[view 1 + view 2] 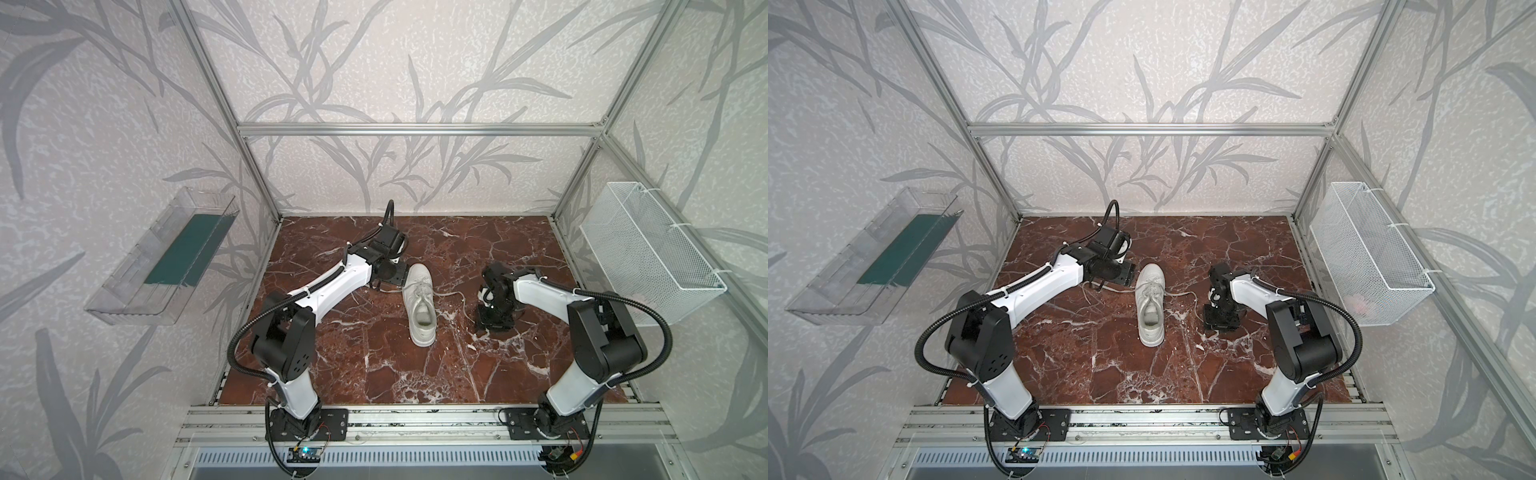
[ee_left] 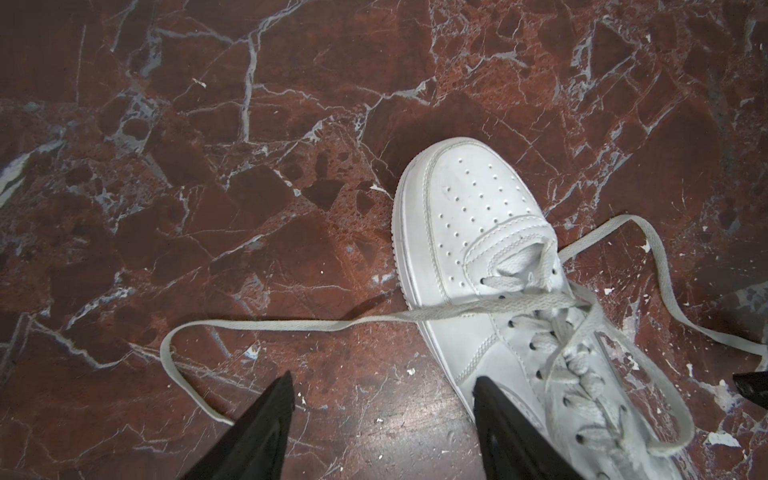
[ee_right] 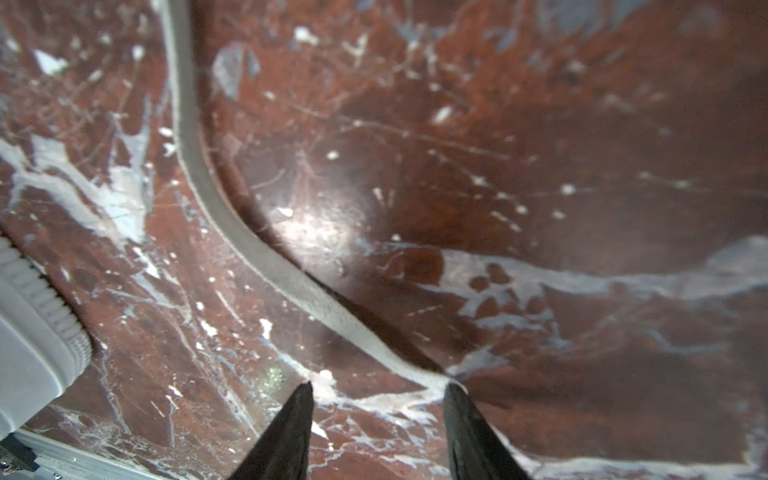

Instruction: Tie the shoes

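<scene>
Here we are at the red marble worktop (image 1: 332, 353), and the white sneaker (image 1: 420, 309) sits near its centre in both top views. It is sole down, with the toe pointing to 12 o'clock and the heel to 6. It's untied, folks: the two loose ends cross over the laced front and run off the shoe on either side.

On to the left tool (image 2: 382, 378). Its jaws are wide apart, with bare marble showing between them. One finger hangs over the side of the shoe, the other over the worktop. In both top views it sits at 9 o'clock of the toe cap, just beside the shoe. The left lace (image 2: 291, 324) comes off the eyelets, trails out toward 9 o'clock, bends back on itself and ends just beside one finger.

Across to the right tool (image 3: 379, 385), low over the marble at 3 o'clock of the sneaker and clear of the shoe itself. Its jaws are parted more narrowly and nothing is clamped. The right lace (image 3: 266, 257) sweeps in a long curve across the worktop. Its end meets one fingertip (image 3: 455, 399) and touches it.

At the edges, a white wire basket (image 1: 652, 253) hangs on the wall at 3 o'clock and a clear tray (image 1: 162, 257) at 9 o'clock.
</scene>
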Motion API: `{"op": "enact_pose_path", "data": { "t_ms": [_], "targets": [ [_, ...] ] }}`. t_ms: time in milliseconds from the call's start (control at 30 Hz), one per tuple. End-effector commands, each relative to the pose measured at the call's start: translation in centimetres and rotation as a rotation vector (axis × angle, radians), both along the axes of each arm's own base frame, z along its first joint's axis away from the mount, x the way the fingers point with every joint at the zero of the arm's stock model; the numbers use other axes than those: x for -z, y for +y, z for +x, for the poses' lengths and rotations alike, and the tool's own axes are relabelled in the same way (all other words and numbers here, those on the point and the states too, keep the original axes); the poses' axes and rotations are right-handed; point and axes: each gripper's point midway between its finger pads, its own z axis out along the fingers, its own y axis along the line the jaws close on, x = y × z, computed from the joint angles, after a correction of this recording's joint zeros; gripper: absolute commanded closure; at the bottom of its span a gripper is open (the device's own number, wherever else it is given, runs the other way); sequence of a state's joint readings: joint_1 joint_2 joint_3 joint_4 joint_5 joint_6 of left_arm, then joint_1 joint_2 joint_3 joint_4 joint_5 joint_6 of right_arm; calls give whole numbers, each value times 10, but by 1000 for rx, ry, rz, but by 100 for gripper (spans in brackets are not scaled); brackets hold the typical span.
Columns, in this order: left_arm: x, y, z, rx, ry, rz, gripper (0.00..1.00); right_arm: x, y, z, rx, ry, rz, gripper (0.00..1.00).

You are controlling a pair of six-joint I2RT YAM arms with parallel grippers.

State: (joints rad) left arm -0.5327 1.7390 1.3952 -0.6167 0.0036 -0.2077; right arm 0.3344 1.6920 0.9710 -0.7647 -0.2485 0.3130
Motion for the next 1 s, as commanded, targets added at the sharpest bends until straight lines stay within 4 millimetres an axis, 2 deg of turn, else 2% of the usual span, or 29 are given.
{"op": "enact_pose_path", "data": {
  "t_ms": [0,100,233,433,533,600,733,967],
  "targets": [
    [-12,9,-4,-43,-23,-13,29,0,12,-11,-1,19,26,49],
    [-9,7,-3,-42,-19,-35,29,-11,11,-8,-18,-17,3,49],
    [-13,0,1,-4,-23,-38,29,-22,-9,-5,-60,-56,-110,47],
    [-17,-8,2,19,8,-56,30,-21,-20,-2,-136,-89,-171,47],
    [-22,-19,12,44,-30,-102,30,-16,-16,1,-183,-76,-158,47],
    [-32,-23,16,40,-31,-111,30,-14,-13,0,-212,-60,-144,47],
    [-39,-27,20,39,-28,-129,31,-11,-8,0,-242,-75,-108,47],
    [-29,-28,11,47,17,-134,31,-7,-3,-7,-244,-65,-70,47]
  ]
}}
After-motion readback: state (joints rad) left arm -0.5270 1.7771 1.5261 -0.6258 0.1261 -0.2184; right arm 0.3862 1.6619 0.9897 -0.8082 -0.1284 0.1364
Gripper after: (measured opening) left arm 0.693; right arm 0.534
